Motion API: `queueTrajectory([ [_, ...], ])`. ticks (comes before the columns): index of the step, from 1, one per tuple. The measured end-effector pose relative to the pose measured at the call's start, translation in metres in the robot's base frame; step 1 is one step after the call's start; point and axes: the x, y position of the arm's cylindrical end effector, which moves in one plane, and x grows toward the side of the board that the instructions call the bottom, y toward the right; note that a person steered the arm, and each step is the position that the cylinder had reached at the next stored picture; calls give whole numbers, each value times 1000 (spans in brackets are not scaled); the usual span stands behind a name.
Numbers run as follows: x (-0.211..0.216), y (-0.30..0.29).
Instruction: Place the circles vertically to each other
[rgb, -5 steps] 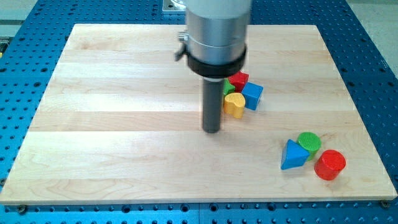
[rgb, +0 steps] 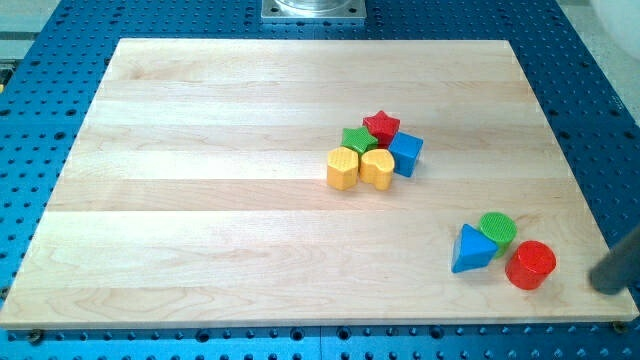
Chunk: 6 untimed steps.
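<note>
The green circle (rgb: 497, 229) lies near the board's bottom right. The red circle (rgb: 530, 265) lies just below and to the right of it, the two close or touching. A blue triangle (rgb: 470, 249) sits against the green circle's left side. My tip (rgb: 603, 284) shows as a blurred dark rod at the view's right edge, over the board's bottom right corner. It is to the right of the red circle, with a gap between them.
A cluster sits right of the board's centre: a red star (rgb: 381, 125), a green star (rgb: 357, 139), a blue cube (rgb: 405, 154), a yellow heart (rgb: 377, 167) and a yellow hexagon (rgb: 343, 168). The wooden board (rgb: 200, 200) rests on a blue perforated table.
The rod has left the middle of the board and now stands at the view's right edge beside the red circle. The yellow hexagon it hid now shows. No block has moved.
</note>
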Motion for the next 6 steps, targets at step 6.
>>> queueTrajectory([
  [6, -77, -41],
])
